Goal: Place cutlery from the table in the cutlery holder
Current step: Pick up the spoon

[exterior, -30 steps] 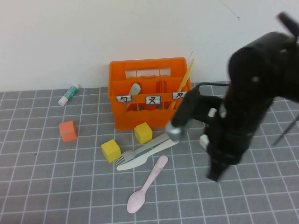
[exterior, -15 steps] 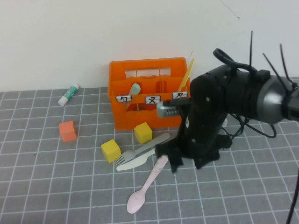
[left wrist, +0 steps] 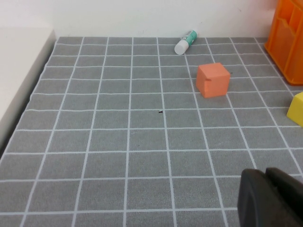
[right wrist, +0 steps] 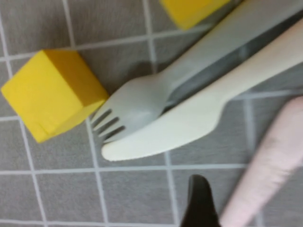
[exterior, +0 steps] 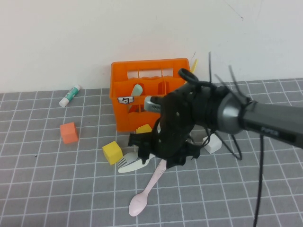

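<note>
Grey plastic fork (right wrist: 142, 101), one cream-white knife (right wrist: 189, 125) and one pink spoon (exterior: 142, 198) lie under the right gripper (exterior: 156, 151), spread wide. Left gripper (left wrist: 272, 201) sits clenched well above the surface (left wrist: 118, 142).

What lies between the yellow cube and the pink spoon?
In the right wrist view, the grey fork and cream-white knife lie between the yellow cube and pink spoon.

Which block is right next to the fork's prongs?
The yellow block on the left, beside the fork. The other yellow one sits nearer the holder, the orange one far left.
</note>
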